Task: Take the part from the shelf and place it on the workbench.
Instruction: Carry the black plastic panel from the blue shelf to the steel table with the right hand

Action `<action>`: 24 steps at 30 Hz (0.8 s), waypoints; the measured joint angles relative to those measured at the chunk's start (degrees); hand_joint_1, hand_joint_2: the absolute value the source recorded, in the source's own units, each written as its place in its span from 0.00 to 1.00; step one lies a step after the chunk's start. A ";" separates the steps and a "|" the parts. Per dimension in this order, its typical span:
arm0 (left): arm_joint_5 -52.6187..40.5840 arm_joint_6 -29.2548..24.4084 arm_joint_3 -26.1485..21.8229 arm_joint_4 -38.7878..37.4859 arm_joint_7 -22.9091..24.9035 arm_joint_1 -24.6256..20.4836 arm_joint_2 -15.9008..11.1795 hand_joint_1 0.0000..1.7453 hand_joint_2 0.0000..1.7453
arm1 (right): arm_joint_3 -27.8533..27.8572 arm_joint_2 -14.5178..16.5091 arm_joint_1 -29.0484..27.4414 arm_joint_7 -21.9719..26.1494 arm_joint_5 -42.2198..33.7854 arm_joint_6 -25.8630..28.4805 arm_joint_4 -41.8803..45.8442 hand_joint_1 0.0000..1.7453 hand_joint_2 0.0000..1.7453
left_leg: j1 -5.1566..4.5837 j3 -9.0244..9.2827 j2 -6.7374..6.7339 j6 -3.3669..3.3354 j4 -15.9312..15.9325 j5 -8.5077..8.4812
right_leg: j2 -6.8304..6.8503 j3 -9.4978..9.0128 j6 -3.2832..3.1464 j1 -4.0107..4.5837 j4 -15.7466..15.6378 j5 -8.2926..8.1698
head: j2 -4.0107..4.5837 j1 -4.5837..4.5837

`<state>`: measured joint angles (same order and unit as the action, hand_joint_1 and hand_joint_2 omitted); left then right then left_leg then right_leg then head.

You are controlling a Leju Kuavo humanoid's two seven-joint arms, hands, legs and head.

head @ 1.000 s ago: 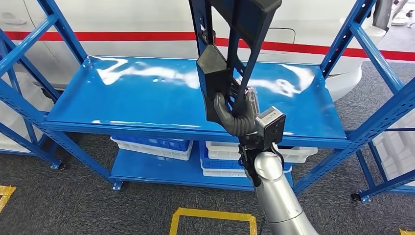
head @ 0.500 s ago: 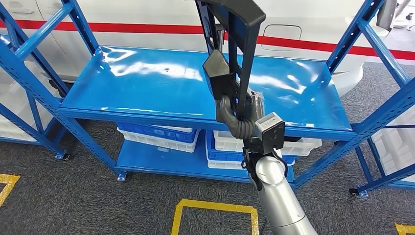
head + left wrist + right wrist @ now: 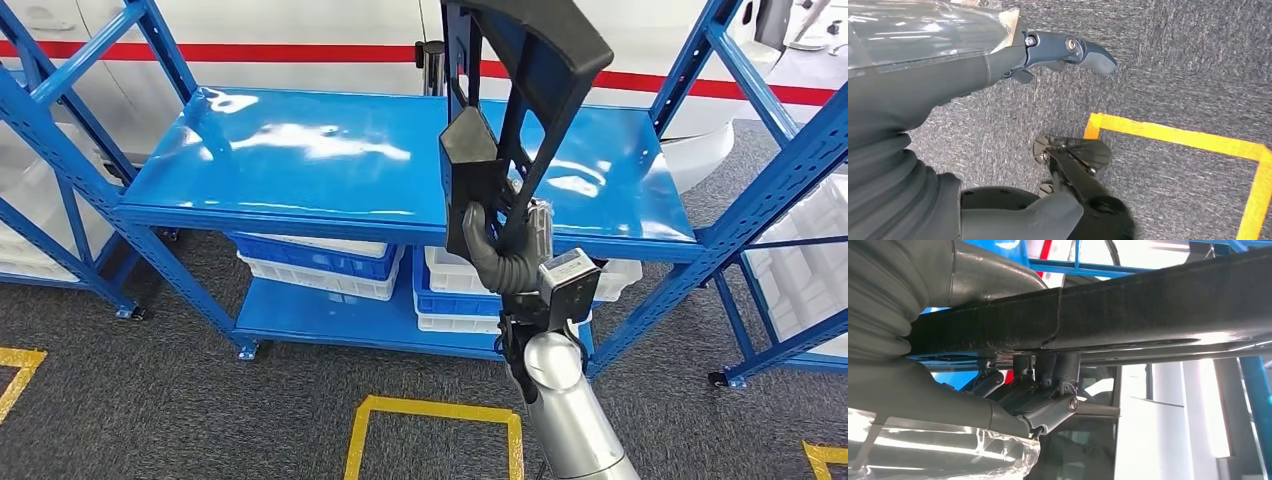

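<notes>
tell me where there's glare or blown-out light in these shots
Head view: white glare streaks across the blue shelf top. Right wrist view: the background behind the black part is blown out white, and the right hand sits backlit and dark. Left wrist view: evenly lit carpet.

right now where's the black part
In the head view the black part is held upright by the right hand, right of centre, in front of the blue shelf.

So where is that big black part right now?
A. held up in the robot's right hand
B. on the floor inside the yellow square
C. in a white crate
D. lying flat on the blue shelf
A: the right hand grips the black part, raised upright in front of the blue shelf.
</notes>
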<state>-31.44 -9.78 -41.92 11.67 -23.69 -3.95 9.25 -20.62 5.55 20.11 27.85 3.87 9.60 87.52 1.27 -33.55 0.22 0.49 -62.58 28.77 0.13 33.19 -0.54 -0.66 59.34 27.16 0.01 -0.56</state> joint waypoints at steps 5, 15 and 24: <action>-0.38 0.26 0.02 0.00 -0.09 -0.05 -0.12 0.00 1.00 | 0.09 -0.04 -0.38 0.99 0.78 0.90 1.43 1.00 1.00 | -0.83 0.64 0.11 -1.81 2.97 -1.25 | -0.06 0.97 1.71 0.15 0.23 -0.89 | 0.01 -0.01; -1.03 0.27 0.02 -0.01 -0.03 -0.02 -0.08 0.00 1.00 | 0.30 -0.91 -1.14 1.27 1.30 1.15 2.32 1.00 1.00 | -0.77 -4.21 -0.36 -2.92 3.68 -5.80 | -0.04 -0.82 2.73 -0.29 7.00 5.33 | 0.01 0.22; -1.56 0.32 0.04 -0.02 0.20 0.08 -0.13 0.00 1.00 | 0.40 -0.93 -1.10 1.65 1.30 1.58 2.75 1.00 1.00 | -0.41 -6.71 -0.23 -0.40 -0.23 -3.21 | -0.10 -4.51 0.11 -0.72 -1.57 3.09 | 0.01 -0.09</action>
<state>-33.00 -9.46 -41.88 11.65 -23.49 -3.88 9.12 -20.22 4.62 19.01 29.49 5.17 11.18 90.27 0.86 -40.26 -0.01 0.09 -62.82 25.55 0.03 28.68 -0.43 -1.39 57.77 30.25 0.02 -0.65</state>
